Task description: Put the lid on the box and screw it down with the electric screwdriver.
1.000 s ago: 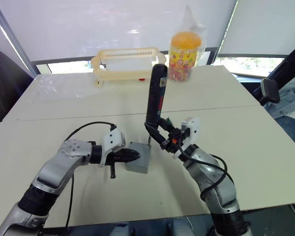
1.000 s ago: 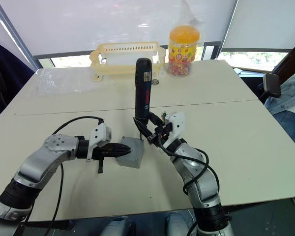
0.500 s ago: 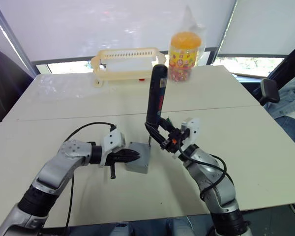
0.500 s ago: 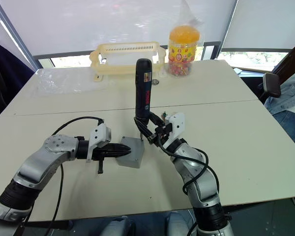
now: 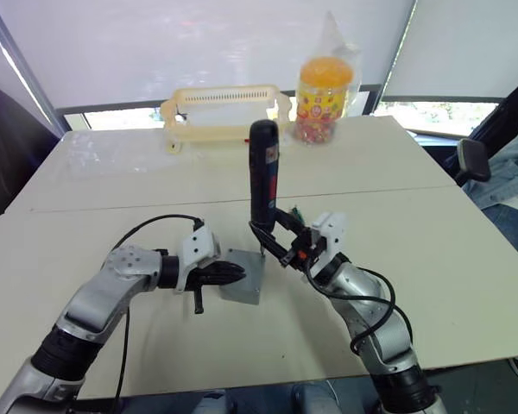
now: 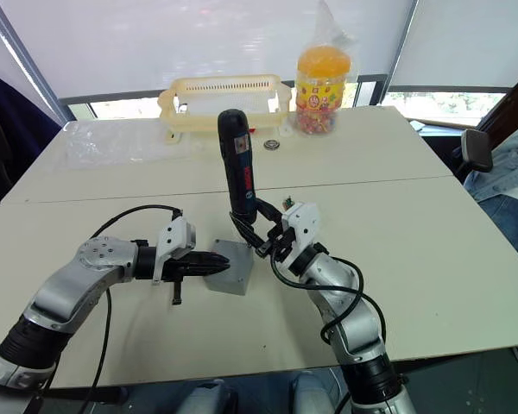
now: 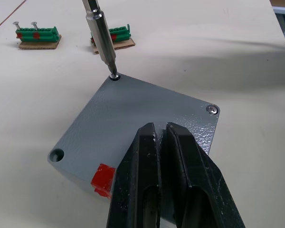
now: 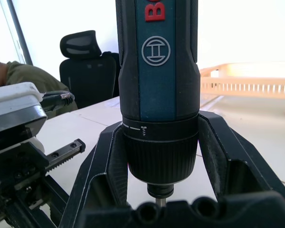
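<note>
The grey lid lies on the grey box, whose side wall carries a red mark. My left gripper is shut, its fingertips resting flat on the lid's top. My right gripper is shut on the electric screwdriver, which stands nearly upright. Its bit sits on a screw at one lid corner. Another corner holds a screw, and a third corner shows an open hole.
Two green screw holders lie on the table just beyond the box. A yellow basket and a candy jar stand at the far edge. A clear plastic bag lies at the back left. A chair stands at the right.
The screwdriver's top has swung to the left, from leaning right to nearly upright, and my right gripper has shifted slightly left. My left gripper stays on the lid.
</note>
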Robot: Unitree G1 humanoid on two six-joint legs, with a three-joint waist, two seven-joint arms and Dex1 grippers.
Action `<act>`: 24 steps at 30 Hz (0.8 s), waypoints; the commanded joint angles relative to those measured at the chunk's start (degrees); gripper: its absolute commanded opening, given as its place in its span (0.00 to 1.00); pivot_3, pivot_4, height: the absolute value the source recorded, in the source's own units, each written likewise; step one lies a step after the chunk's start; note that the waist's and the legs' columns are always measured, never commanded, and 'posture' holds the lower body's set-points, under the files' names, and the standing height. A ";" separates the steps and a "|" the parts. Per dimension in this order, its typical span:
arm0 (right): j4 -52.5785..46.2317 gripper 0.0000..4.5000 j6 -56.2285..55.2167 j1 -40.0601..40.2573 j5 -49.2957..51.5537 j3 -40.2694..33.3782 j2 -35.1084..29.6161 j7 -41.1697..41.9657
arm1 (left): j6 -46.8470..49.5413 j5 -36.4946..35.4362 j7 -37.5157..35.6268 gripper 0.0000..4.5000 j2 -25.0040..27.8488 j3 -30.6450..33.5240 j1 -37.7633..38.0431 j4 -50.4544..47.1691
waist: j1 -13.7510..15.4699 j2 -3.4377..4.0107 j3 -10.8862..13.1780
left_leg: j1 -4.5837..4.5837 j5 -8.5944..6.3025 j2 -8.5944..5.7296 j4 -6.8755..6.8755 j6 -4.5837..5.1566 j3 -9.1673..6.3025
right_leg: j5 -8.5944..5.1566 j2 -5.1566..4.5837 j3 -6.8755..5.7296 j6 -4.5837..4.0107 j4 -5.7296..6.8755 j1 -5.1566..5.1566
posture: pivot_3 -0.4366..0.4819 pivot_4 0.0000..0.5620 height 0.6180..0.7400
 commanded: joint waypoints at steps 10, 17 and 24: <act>1.40 0.38 0.42 2.38 -0.05 1.57 -0.26 1.42 | 0.44 1.23 0.52 0.08 0.37 0.11 0.83 0.87 | 0.00 -0.07 -0.19 | 0.07 0.00 0.03 0.00 0.00 -0.03 | -0.01 0.01 0.00 -0.02 0.00 0.08 | 0.48 0.27 1.00; 3.55 0.38 -0.24 2.00 -0.29 2.00 1.19 1.08 | 0.47 1.37 0.78 0.08 0.08 0.01 0.81 0.78 | -0.04 -0.09 -0.23 | 0.10 0.00 0.05 0.00 0.00 -0.04 | -0.02 0.03 0.00 -0.03 0.00 0.09 | 0.48 0.27 1.00; 7.37 0.38 -2.60 1.74 -2.13 2.91 1.36 1.73 | 0.62 1.45 1.25 0.08 0.00 0.07 0.92 0.58 | -0.09 -0.10 -0.34 | 0.13 0.00 0.07 0.00 0.00 -0.04 | -0.03 0.04 0.00 -0.05 0.00 0.11 | 0.48 0.27 1.00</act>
